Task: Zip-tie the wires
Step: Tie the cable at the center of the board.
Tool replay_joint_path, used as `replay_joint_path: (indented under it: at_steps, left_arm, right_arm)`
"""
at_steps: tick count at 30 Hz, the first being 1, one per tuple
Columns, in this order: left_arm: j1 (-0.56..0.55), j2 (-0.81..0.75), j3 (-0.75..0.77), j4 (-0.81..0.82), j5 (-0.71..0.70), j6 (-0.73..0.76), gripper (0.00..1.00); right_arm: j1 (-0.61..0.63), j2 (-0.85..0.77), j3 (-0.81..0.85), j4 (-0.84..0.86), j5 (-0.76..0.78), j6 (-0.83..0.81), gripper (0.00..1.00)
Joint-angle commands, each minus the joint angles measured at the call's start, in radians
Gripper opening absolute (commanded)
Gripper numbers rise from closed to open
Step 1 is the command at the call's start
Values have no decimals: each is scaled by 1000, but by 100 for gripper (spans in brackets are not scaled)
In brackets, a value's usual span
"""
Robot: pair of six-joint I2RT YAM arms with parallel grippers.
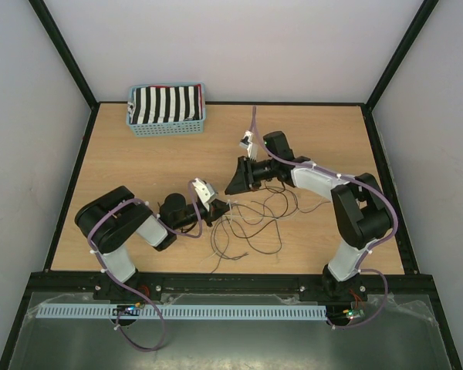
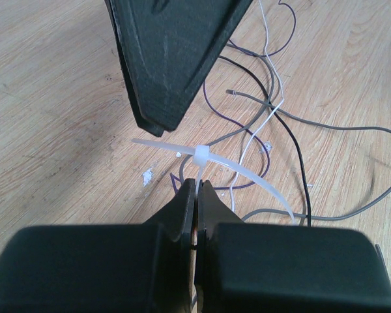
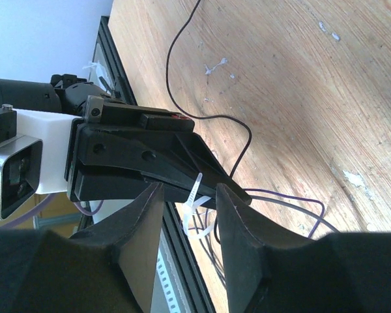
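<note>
I'm working on the tightening step. My left pincer (image 2: 197, 190) is clamping shut on the tie (image 2: 201, 156), pinching it just under its head. The strap is curving off to one side and down behind the pincer, and the short tail is poking out on the other side. The wires (image 2: 274, 107) are lying loose on the surface (image 1: 139, 177) between the two arms, with some passing under the strap. I can't tell whether all of them are sitting inside the loop. My right pincer (image 3: 190, 189) is standing open, its fingers on either side of the tail and apparently not yet pinching it. Next, I judge, I'm needing to close the right squarely on that tail and draw it away from the head with the left bracing, watching that no strand is slipping out.
</note>
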Motion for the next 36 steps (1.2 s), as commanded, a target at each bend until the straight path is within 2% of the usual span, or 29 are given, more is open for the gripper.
replay_joint_path:
  at_steps: [1,8,22,32,36]
  left_arm:
    - [6,-12,14,50,19,-5,0]
    - [6,-10,15,49,19,-7,0]
    - [6,-9,18,50,17,-8,0]
    - [6,-11,18,50,12,-10,0]
    - [6,-11,18,50,13,-9,0]
  right_arm:
    - [14,12,6,13,-11,7,47]
    - [26,18,-6,31,-25,19,40]
    - [38,30,-10,33,-39,23,31]
    - [40,37,-16,9,-31,-2,38]
    - [39,34,-17,7,-34,-6,38]
